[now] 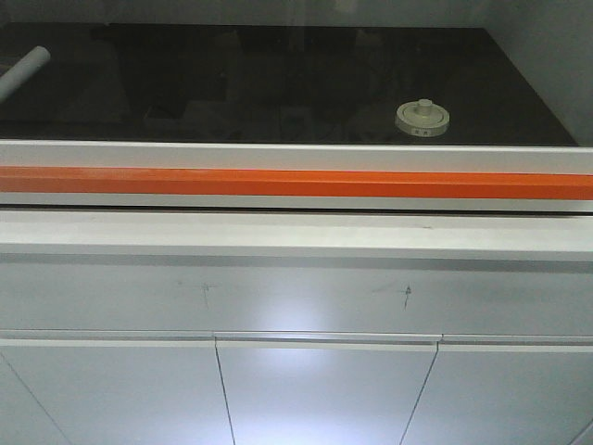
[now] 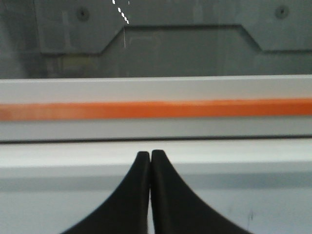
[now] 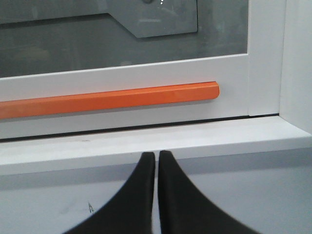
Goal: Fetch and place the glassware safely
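The left gripper [image 2: 150, 155] is closed tip to tip and holds nothing. The right gripper [image 3: 157, 156] is also empty, shut but for a hairline slit. Both point at a white ledge [image 3: 195, 139]. Above it an orange bar [image 1: 296, 183] runs along a white frame. Beyond, the lidded jar [image 1: 422, 119] stands on the black desk [image 1: 185, 83], right of centre near the front edge, with bare surface around it.

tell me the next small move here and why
Probably raise the right pincer to the orange bar to lift the sash. The lidded jar sits on the dark surface beyond that sash, which appears down against the sill. The left pincer is shut too, also outside.
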Controlling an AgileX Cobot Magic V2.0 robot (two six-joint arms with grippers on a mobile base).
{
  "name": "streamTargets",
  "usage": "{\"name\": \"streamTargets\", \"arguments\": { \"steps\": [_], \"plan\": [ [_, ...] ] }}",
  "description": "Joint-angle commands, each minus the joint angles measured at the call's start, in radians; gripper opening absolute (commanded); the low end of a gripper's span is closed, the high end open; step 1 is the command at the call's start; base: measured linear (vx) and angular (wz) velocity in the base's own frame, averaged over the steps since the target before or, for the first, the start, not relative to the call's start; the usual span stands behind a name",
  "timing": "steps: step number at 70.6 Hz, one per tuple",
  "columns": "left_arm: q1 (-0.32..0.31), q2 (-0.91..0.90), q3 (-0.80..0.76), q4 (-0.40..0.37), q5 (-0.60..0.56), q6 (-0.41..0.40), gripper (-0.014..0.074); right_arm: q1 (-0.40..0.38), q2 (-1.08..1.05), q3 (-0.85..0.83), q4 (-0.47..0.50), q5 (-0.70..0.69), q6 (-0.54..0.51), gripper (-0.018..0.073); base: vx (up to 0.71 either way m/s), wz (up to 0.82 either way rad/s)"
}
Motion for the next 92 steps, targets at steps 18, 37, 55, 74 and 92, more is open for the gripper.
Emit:
{"name": "streamTargets", "arguments": {
  "steps": [18, 37, 55, 74, 92],
  "plan": [
    [-0.007, 0.012, -0.144, -0.015, -0.243, -0.004, -0.0007, -0.005, -0.007, -0.127, -0.002, -0.205, 0.003, -0.0001, 0.0, 0.0],
    [-0.007, 0.298, -0.534, -0.004, -0.14, 0.003, -0.0007, -0.005, 0.173, -0.458, -0.006, -0.143, 0.003, -0.0001, 0.0, 0.0],
    [-0.007, 0.604, -0.802, -0.007, -0.042, 0.003, -0.0007, -0.005, 0.453, -0.649, -0.009, -0.167, 0.003, -0.0001, 0.0, 0.0],
    [-0.007, 0.708, -0.822, -0.006, -0.047, 0.004, -0.0007, -0.005, 0.635, -0.655, -0.001, -0.245, 0.016, -0.0001, 0.0, 0.0],
    [-0.007, 0.711, -0.81, -0.006, 0.03, 0.029, -0.0007, -0.005, 0.674, -0.655, -0.022, -0.213, 0.001, -0.0001, 0.0, 0.0]
  ]
}}
